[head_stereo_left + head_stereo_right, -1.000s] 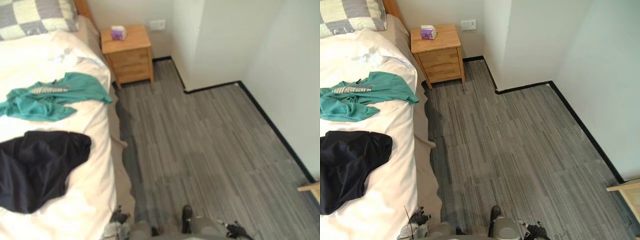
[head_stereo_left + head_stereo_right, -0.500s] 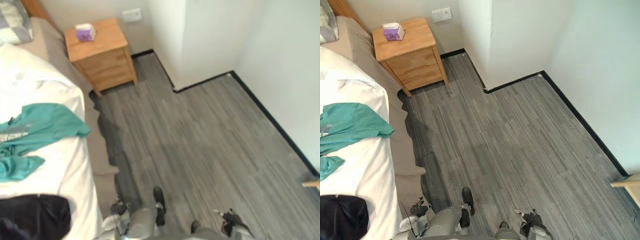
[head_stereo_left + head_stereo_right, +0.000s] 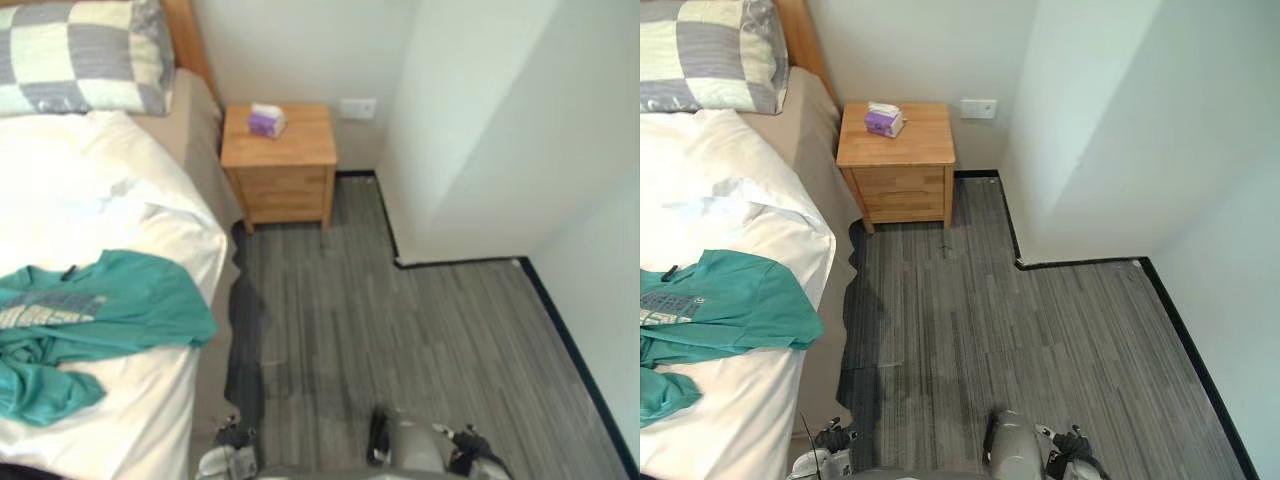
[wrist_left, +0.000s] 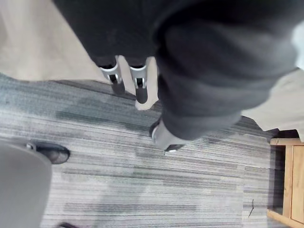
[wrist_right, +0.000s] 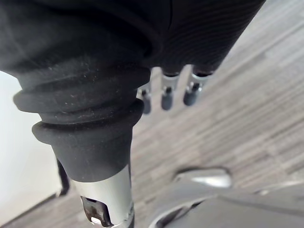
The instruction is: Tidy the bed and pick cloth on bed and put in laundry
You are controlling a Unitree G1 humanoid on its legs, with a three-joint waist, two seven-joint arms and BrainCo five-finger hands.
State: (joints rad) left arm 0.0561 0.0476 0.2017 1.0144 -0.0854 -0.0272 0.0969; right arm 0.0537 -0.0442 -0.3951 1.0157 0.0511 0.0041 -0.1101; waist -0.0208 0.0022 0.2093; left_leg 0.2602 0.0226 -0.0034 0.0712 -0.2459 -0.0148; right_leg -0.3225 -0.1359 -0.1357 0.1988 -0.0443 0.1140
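A teal shirt (image 3: pixel 95 322) lies crumpled on the bed's white duvet (image 3: pixel 90 190), near the bed's side edge. My left hand (image 4: pixel 124 81) hangs low beside the bed over the grey floor. Its fingers are straight and the thumb (image 4: pixel 164 137) stands apart, with nothing held. My right hand (image 5: pixel 166 94) hangs over the floor on the other side, fingers relaxed and empty. Both hands sit at the bottom edge of the eye views, the left hand (image 3: pixel 228 462) by the mattress and the right hand (image 3: pixel 470 452) further right.
A checked pillow (image 3: pixel 85 55) lies at the head of the bed. A wooden nightstand (image 3: pixel 282 165) with a purple tissue box (image 3: pixel 265 120) stands beside it against the wall. A wall corner (image 3: pixel 470 150) juts out on the right, bordered by black skirting (image 3: pixel 455 263).
The camera has swung back toward the head of the bed: the pillow shows more fully in the picture and the black cloth has nearly left it. Both hands still hang empty.
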